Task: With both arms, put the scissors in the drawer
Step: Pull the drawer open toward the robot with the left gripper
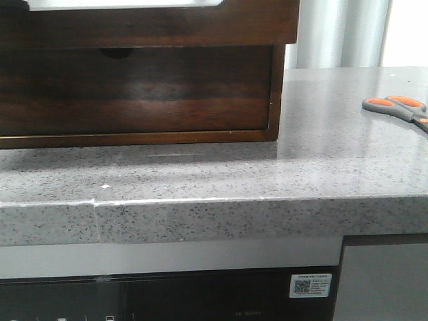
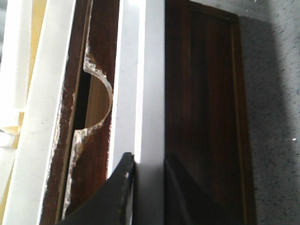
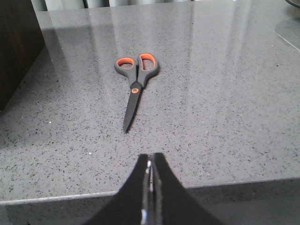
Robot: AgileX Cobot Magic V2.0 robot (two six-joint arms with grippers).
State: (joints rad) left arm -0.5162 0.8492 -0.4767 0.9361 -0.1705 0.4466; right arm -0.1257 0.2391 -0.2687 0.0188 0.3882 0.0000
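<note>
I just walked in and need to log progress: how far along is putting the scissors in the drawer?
The drawer is already partly open, but the scissors lie closed on the countertop, untouched. In hand: the left gripper straddles the white top edge of the drawer. The right gripper is shut, short of the blade tips. Left: picking up the scissors, placing them inside, closing up.

A grey speckled stone countertop (image 1: 200,177) above a black appliance (image 1: 167,297).
</note>
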